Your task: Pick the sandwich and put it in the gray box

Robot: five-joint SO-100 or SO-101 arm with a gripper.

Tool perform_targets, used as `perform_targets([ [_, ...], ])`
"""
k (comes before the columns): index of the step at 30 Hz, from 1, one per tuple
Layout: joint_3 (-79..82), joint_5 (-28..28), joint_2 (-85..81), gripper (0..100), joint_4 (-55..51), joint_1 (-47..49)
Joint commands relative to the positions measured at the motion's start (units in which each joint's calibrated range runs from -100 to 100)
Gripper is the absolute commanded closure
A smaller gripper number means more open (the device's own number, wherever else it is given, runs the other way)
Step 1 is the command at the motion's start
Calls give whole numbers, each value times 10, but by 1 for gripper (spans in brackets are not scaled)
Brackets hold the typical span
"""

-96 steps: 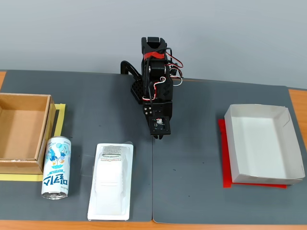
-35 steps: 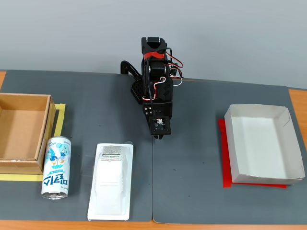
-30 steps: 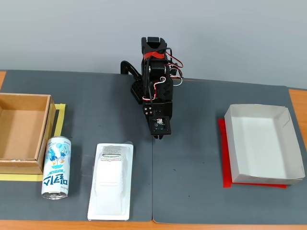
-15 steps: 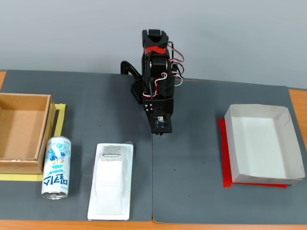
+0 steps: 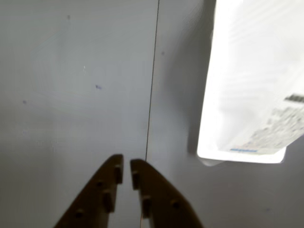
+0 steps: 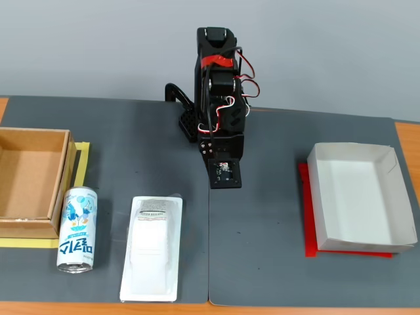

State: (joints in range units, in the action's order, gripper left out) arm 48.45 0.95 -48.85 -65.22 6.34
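The sandwich [image 6: 152, 249] is a long flat white plastic package with a grey label at its far end. It lies on the dark mat at the front left, and shows in the wrist view [image 5: 251, 85] at the upper right. The gray box [image 6: 357, 197] is a shallow pale tray on a red sheet at the right, with nothing in it. My gripper [image 6: 225, 178] hangs down from the folded arm at the back centre, apart from both. In the wrist view the gripper [image 5: 127, 162] is shut and empty, its brown fingers [image 5: 107, 190] nearly touching above the mat.
A blue-and-white drink can [image 6: 77, 228] lies left of the sandwich. A deeper brown cardboard box [image 6: 29, 180] stands at the far left on yellow tape. A seam [image 5: 152, 85] runs between two grey mats under the gripper.
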Motion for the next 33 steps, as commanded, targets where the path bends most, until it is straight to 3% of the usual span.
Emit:
perform_targets([
  [1, -91, 4, 44, 98, -1, -18],
  [9, -195, 38, 118, 98, -1, -76],
  [18, -202, 56, 144, 98, 6, -164],
  [33, -315, 88, 270, 98, 7, -205],
])
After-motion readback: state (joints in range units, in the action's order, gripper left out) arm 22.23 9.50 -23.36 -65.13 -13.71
